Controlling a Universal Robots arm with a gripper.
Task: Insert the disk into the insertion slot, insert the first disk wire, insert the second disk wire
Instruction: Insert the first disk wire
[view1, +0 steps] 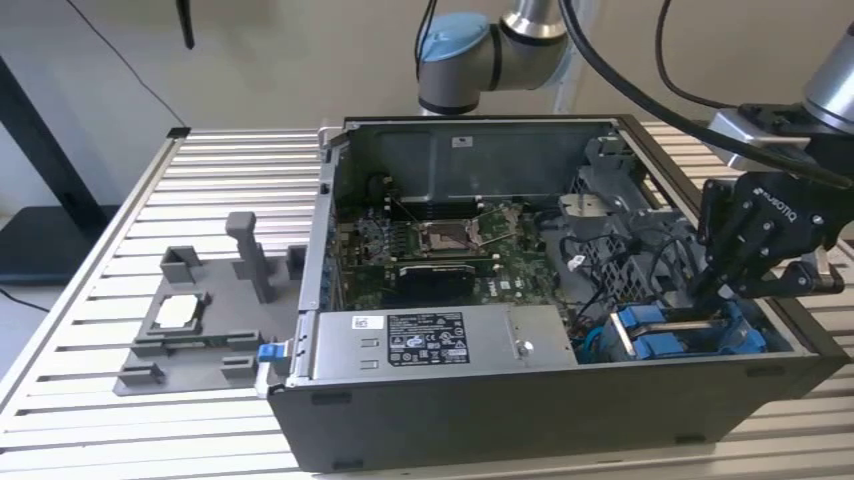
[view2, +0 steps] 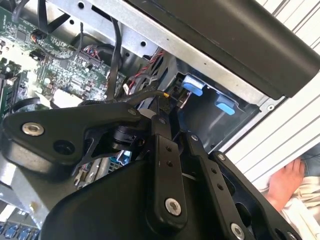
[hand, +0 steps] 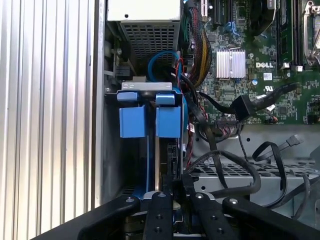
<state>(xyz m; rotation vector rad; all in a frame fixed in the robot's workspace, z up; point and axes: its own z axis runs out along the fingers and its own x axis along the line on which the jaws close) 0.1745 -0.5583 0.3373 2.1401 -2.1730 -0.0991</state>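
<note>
Blue-framed disk (view1: 663, 346) stands inside the computer case (view1: 534, 425), just below your tool (view1: 703, 290), which pinches a black wire (view2: 142, 96).

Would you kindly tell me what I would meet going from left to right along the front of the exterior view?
Grey fixture plate on the slatted table → labelled power-supply box inside the computer case → disk in its blue bracket, seated in the case's corner on the exterior view's right.

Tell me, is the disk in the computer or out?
In. The disk with its blue bracket sits down inside the computer case, below the rim.
</note>
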